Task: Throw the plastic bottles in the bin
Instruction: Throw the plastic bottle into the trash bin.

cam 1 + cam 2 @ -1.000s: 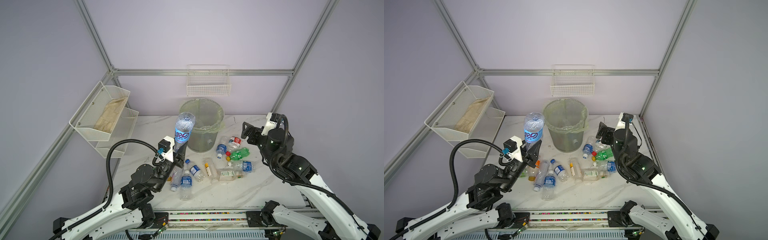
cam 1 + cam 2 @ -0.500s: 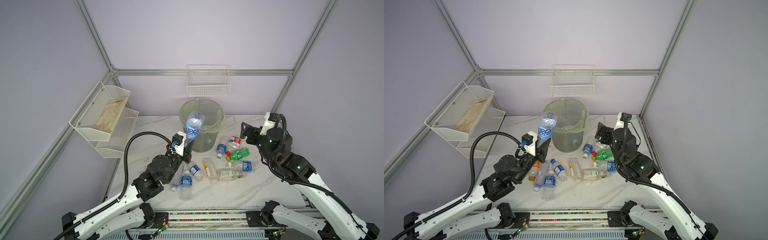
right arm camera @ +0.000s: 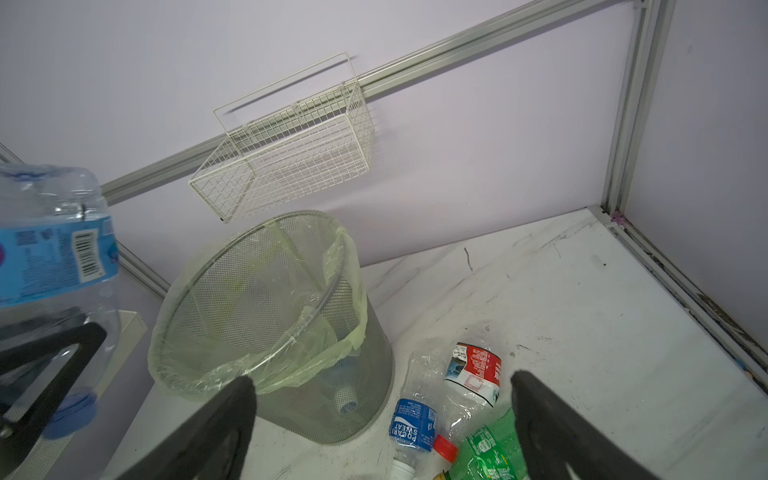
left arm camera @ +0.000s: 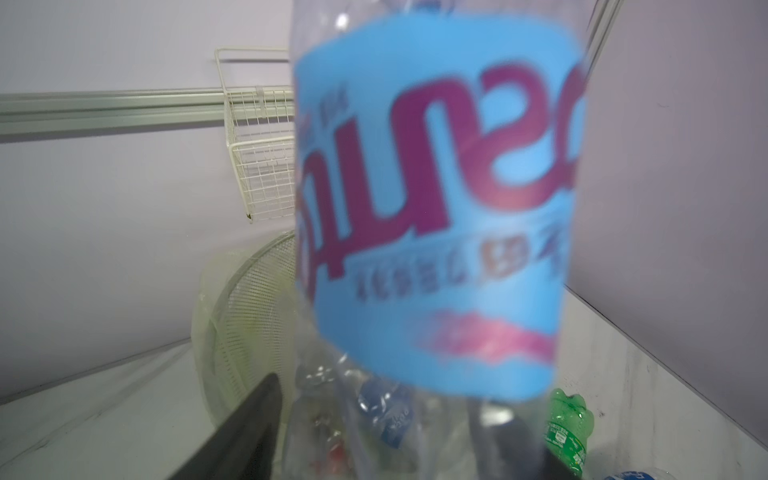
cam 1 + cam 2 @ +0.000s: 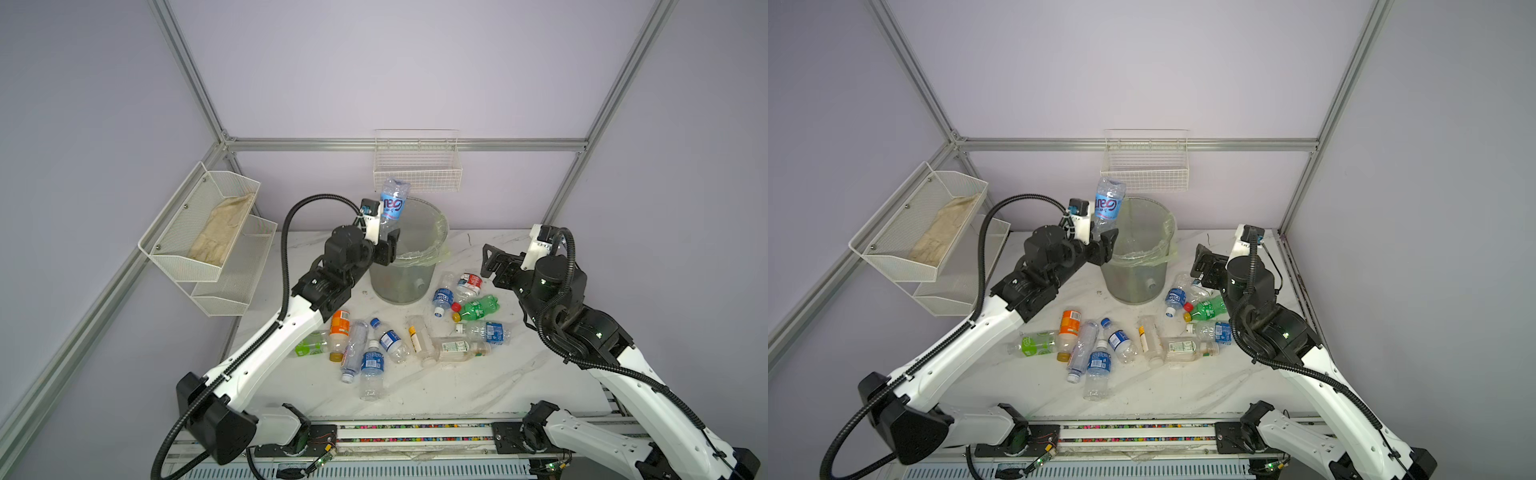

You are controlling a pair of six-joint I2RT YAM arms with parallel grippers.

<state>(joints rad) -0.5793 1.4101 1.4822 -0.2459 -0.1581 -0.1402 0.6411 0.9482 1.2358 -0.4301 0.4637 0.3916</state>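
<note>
mesh shelf (image 5: 183,266): two tiers on the left wall, beige cloth (image 5: 220,232) lying in the upper tier
left gripper (image 5: 386,239) (image 5: 1102,243): raised off the table at the bin's left rim, fingers pointing roughly sideways; jaws stand apart, and the left wrist view shows a gap between a finger (image 4: 249,415) and the bottle
blue-label bottle (image 5: 392,203) (image 5: 1106,203) (image 4: 436,208): base up, neck down between the parted jaws, not clamped, blurred close-up; sits above rim height at the bin's left edge, cannot tell if it is over the opening
bin (image 5: 415,282) (image 5: 1133,278) (image 3: 332,395): upright at table rear centre, pale yellow-green bag folded over the rim; one bottle visible low down through the wall
wire basket (image 5: 417,178): on the back wall above the bin
left heap on table (image 5: 457,386): green-label bottle (image 5: 307,347), orange-label bottle (image 5: 340,328), two small blue-label bottles (image 5: 390,338) (image 5: 372,365), pale-label bottle (image 5: 457,347), all lying flat, several touching
right heap: Pocari bottle (image 5: 442,297) (image 3: 411,428), red-label bottle (image 5: 469,282) (image 3: 473,365), green bottle (image 5: 478,307), lying just right of the bin
right gripper (image 5: 487,264) (image 3: 380,386): hovers near the red-label bottle, jaws wide apart, empty
</note>
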